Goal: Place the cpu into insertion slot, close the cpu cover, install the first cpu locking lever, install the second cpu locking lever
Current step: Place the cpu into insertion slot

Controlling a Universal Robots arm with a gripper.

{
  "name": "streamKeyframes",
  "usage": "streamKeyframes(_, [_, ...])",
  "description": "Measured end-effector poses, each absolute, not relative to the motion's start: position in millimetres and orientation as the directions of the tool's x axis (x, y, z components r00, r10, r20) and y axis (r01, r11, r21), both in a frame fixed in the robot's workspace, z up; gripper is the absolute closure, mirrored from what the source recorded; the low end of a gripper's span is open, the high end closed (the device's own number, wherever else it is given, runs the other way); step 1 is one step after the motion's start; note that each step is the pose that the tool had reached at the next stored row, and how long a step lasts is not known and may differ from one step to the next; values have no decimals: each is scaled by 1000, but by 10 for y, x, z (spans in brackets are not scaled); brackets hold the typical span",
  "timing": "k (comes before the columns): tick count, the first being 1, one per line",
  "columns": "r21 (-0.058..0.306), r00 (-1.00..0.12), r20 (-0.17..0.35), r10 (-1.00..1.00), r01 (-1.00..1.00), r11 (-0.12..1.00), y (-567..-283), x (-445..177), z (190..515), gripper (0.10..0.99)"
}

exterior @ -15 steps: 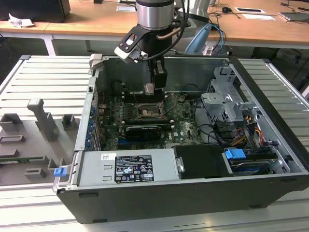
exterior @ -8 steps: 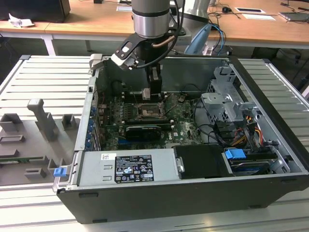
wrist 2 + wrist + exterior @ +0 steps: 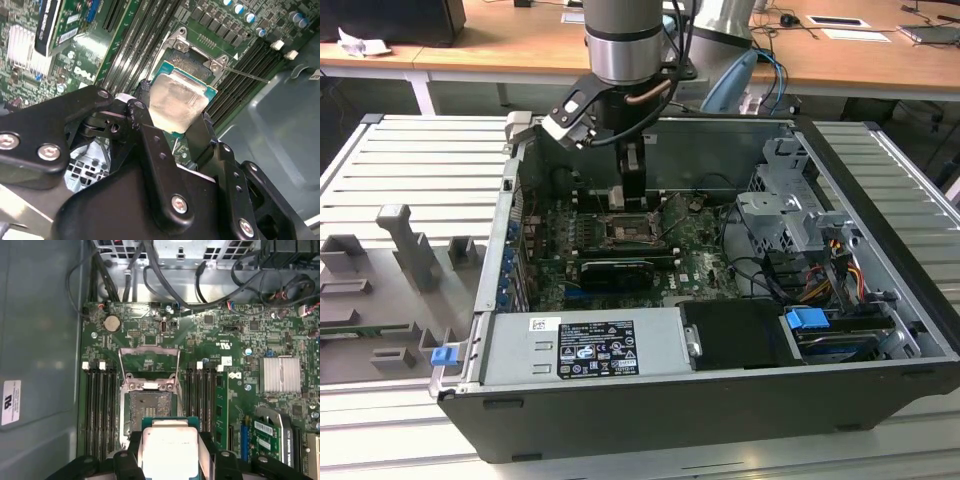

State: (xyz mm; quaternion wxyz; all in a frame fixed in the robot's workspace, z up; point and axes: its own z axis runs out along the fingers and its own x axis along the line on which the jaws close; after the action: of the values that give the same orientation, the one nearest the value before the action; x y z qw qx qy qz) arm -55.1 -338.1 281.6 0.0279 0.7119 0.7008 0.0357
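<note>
Firmly closed on the cpu: the gripper, its two black fingers narrowed onto opposite edges of the chip, pale metal top bare between them. Held over the motherboard, just beside the insertion slot, not yet seated. Slot dark and uncovered, the cpu cover tilted up off it along one edge. One thin locking lever sticking out sideways from a corner of the socket frame.

Close on both flanks: four black memory slots to one side of the socket, four more to the other, running alongside the fingers. Further off on the board: one round coin battery, one finned silver heatsink, one green card. Beyond the board's edge, a tangle of black cables.

Seen in the exterior view: one open computer case, one long black card just beside the socket, one grey power supply box along the near wall.
</note>
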Motion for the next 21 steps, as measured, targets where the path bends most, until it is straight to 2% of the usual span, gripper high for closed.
streamKeyframes(3, [90, 52, 12, 999, 995, -53, -3381, -551, 2782, 553])
streamKeyframes(21, [90, 41, 11, 999, 995, -42, -3380, -557, 2602, 553])
